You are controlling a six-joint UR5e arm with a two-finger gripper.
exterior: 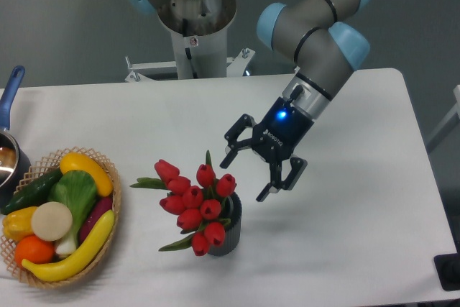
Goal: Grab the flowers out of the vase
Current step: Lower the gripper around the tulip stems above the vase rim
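Observation:
A bunch of red tulip flowers (194, 205) with green leaves stands in a small dark grey ribbed vase (231, 231) near the table's front middle. The blooms spread wider than the vase and hide most of its rim. My gripper (244, 179) hangs just right of and slightly above the flowers, open, with nothing between its fingers. Its left fingertip (224, 164) is close to the uppermost right bud; I cannot tell if it touches.
A wicker basket (109, 241) of vegetables and fruit sits at the front left. A blue-handled pot (10, 106) is at the far left edge. The arm's base column (192, 34) stands behind the table.

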